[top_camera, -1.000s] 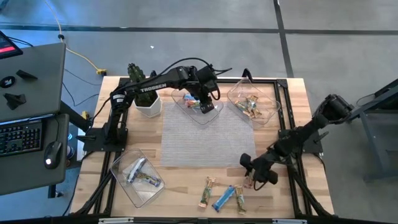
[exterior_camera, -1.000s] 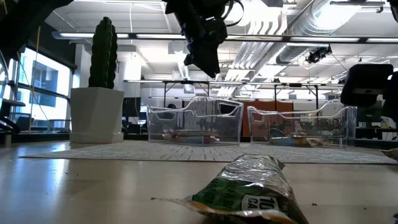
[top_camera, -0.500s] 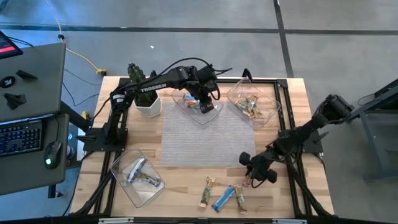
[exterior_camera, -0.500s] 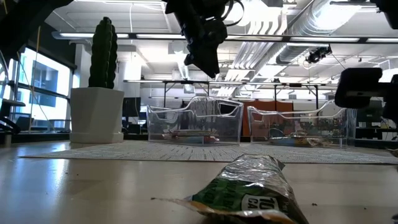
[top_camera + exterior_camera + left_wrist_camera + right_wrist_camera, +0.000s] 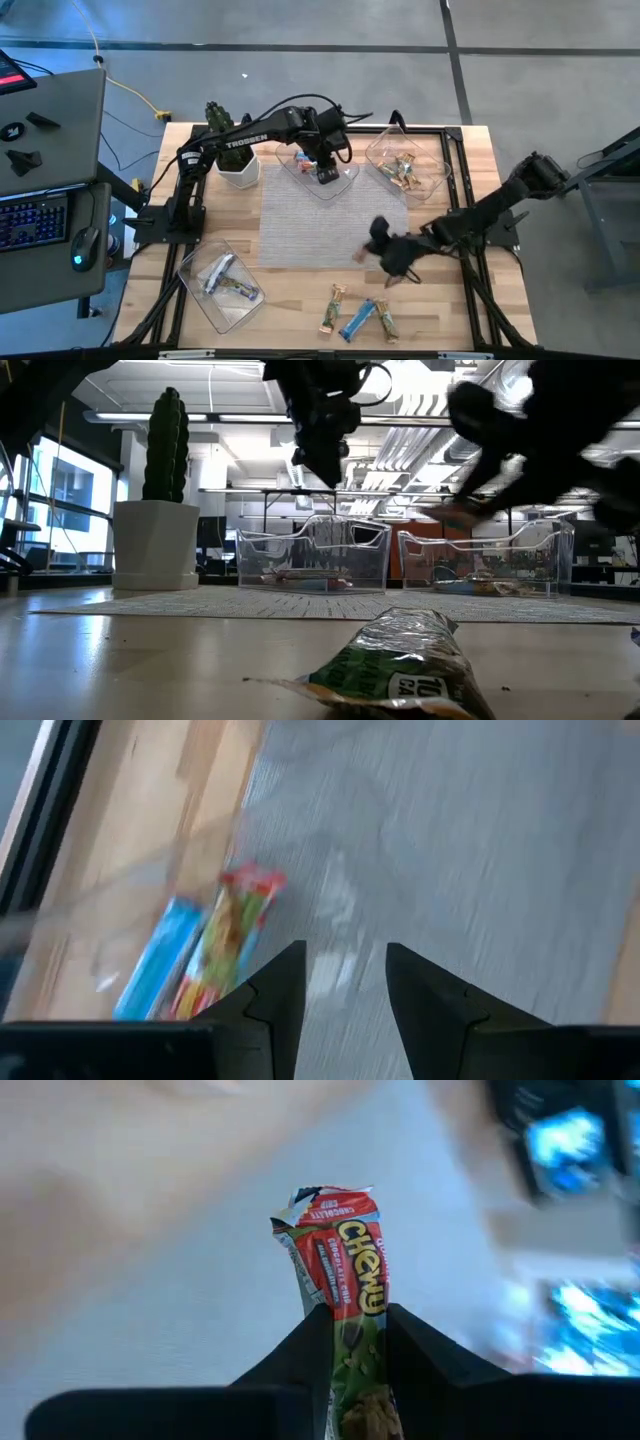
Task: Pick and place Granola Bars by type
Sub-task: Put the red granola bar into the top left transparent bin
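My right gripper [image 5: 366,249] hangs above the grey mat [image 5: 320,225], shut on a red granola bar [image 5: 340,1260] with yellow lettering. In the low view this arm is a dark blur with the bar [image 5: 452,512] below it. My left gripper [image 5: 345,970] stands open, with nothing between its fingers, over the middle far tray [image 5: 340,185]. A blue bar [image 5: 160,960] and a red bar [image 5: 225,940] lie in that tray. Three more bars [image 5: 358,318] lie flat on the wood near the front edge. One green one [image 5: 400,665] lies close in the low view. My right gripper pinches the red bar between its two fingers, which sit on the bar's long sides [image 5: 350,1325] about halfway along. The bar runs along the fingers, and its crimped end [image 5: 318,1198] sticks out past the fingertips. It is lifted clear of the table.
A clear tray [image 5: 408,170] with tan bars stands at the far right, and another tray [image 5: 222,285] with silver bars at the near left. A cactus in a white pot [image 5: 235,155] stands at the far left. Black frame rails run along the table's edges.
My right gripper has shut on the red bar near the front right of the table. It has lifted the bar clear and swung it up, toward the left and far edges, to above the mat's right part.
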You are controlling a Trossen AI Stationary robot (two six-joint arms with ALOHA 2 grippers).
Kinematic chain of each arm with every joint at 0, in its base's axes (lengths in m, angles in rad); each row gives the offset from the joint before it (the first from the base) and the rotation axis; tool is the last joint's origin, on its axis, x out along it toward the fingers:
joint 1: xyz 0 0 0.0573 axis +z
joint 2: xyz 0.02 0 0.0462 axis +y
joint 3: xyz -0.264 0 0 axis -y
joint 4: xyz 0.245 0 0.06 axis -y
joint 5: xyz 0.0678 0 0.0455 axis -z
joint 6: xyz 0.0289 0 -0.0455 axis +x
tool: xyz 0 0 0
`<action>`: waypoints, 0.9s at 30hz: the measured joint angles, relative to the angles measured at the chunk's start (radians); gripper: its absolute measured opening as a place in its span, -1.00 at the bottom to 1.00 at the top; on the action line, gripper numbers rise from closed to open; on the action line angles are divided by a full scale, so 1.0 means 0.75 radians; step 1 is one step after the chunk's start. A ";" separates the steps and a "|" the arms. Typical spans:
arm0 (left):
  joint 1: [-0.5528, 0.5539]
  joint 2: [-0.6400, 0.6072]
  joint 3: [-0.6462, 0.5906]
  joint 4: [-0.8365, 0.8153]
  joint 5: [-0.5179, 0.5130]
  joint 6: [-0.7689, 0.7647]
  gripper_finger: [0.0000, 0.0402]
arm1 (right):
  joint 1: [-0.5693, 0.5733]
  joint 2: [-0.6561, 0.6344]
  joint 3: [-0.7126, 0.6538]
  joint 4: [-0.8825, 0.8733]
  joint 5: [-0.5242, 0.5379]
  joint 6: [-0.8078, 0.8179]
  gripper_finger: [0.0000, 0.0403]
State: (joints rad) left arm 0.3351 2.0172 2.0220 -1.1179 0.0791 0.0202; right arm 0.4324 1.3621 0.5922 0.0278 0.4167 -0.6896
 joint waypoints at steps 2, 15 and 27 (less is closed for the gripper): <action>0.008 -0.017 -0.001 -0.084 -0.063 -0.004 -0.34 | -0.096 0.000 0.045 0.001 0.072 -0.063 -0.65; 0.024 -0.257 0.001 -0.139 -0.545 -0.115 -0.34 | -0.963 0.057 0.256 0.683 -0.643 0.270 -0.65; 0.024 -0.273 -0.003 -0.187 -0.544 -0.104 -0.34 | -1.038 0.641 0.752 0.148 -0.561 0.534 -0.65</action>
State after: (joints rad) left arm 0.3534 1.8126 2.0198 -1.2579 -0.3289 -0.0576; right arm -0.3464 1.8429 1.1561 0.1388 -0.0039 -0.2890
